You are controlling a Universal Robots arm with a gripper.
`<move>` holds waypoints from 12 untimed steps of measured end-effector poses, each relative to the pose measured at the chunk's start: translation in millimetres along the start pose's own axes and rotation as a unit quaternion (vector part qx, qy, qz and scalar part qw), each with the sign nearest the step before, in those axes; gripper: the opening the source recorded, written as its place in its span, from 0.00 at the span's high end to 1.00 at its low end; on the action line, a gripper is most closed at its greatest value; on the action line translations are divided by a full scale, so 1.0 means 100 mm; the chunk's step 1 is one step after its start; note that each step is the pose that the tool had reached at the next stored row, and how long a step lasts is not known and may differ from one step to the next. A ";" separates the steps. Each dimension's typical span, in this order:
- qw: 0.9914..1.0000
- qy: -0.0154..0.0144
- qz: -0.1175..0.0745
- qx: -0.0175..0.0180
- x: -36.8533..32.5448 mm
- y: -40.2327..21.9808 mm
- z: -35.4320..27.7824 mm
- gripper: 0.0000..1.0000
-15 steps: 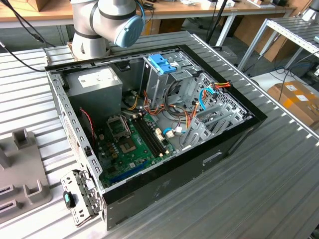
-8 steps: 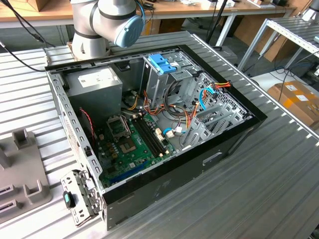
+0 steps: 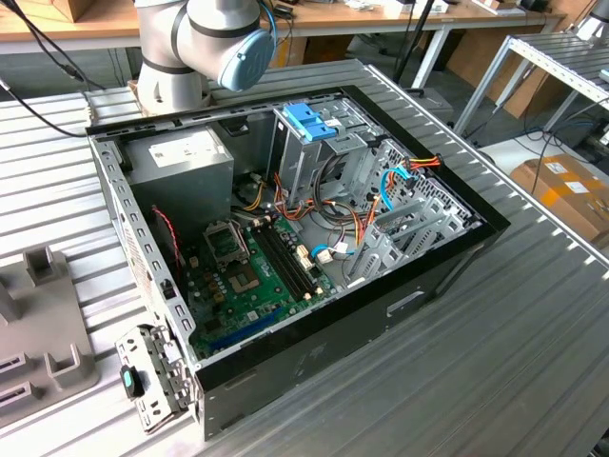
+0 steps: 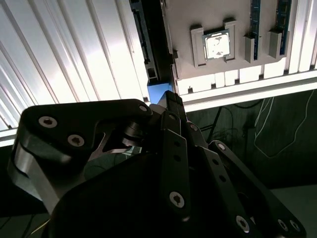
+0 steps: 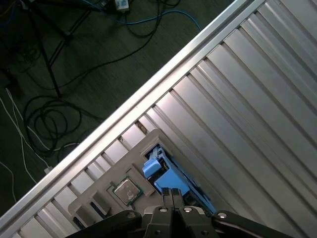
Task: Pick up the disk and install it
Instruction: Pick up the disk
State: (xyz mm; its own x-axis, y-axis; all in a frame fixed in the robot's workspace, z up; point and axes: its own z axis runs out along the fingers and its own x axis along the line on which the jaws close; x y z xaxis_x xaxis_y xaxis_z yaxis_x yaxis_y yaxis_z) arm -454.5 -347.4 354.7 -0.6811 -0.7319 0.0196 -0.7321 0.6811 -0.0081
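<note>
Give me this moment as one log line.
stage: pickup | hand: at disk | disk: upright in grey holder | install: not yet done

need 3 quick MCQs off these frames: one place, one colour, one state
1. Where is the flat metal disk in its light-blue plastic carrier? A) in a drawer B) at the grey plastic fixture tray, beside the square processor chip C) on a chair
2. Colour of the plastic bracket topping the upright metal cage? A) red B) yellow C) blue
3. The black computer case is: A) open, green motherboard exposed B) closed by a panel C) upside down
Answers: 1 B, the first wrist view shows it by the chip; 2 C, seen in the exterior view; 3 A, board in plain sight.
</note>
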 end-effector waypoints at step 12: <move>1.000 0.000 -0.003 0.000 0.000 0.000 0.000 0.89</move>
State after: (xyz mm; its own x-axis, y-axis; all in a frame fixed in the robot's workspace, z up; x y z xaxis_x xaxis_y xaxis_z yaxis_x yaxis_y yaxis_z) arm -454.5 -347.4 354.8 -0.6762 -0.7365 0.0197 -0.7367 0.6762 -0.0081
